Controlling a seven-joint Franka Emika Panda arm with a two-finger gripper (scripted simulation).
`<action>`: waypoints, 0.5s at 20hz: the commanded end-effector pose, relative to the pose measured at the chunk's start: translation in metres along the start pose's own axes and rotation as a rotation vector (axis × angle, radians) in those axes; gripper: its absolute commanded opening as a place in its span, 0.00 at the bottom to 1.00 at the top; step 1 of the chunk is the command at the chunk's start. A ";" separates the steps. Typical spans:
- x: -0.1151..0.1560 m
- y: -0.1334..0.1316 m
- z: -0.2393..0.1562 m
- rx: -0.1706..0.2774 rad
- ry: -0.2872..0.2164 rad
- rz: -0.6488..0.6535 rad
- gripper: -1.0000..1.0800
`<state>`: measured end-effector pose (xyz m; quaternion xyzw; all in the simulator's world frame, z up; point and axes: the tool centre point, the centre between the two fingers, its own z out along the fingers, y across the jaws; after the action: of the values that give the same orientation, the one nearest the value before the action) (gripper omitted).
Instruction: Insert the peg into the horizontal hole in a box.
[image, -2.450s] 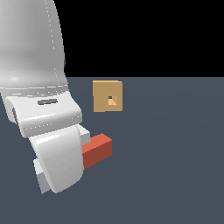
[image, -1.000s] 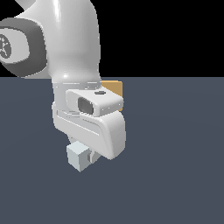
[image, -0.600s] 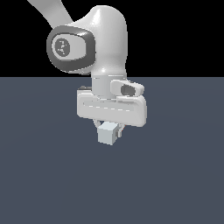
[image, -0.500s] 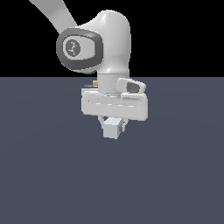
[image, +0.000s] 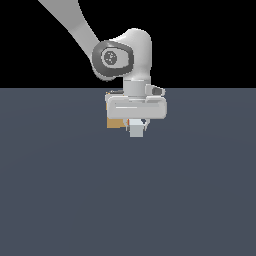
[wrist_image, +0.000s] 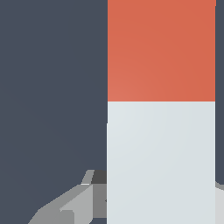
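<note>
A flat slate-grey floor (image: 60, 200) met black background; beside the box (image: 115, 122), the gripper (image: 136, 125) clenched the peg (wrist_image: 161, 109).

The arm reaches down, its hand (image: 136, 125) pointing downward with fingers clamped together.

Peg (wrist_image: 161, 109) half red-orange, half white-grey; box (image: 116, 122) tan.

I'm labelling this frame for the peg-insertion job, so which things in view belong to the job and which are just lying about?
Part of the job:
- the peg, white-grey half held, red-orange half ahead
- the box, mostly hidden behind the hand in the exterior view
- the gripper, shut on the peg

Just lying about:
- nothing; only the grey floor shows. The hole is hidden.
</note>
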<state>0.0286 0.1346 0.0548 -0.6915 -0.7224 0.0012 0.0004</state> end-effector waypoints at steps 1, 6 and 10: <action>0.022 0.002 -0.004 -0.003 0.000 -0.067 0.00; 0.045 0.001 -0.006 -0.003 0.001 -0.135 0.00; 0.042 0.001 -0.006 -0.002 0.001 -0.128 0.00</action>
<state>0.0260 0.1791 0.0591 -0.6420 -0.7667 0.0011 0.0012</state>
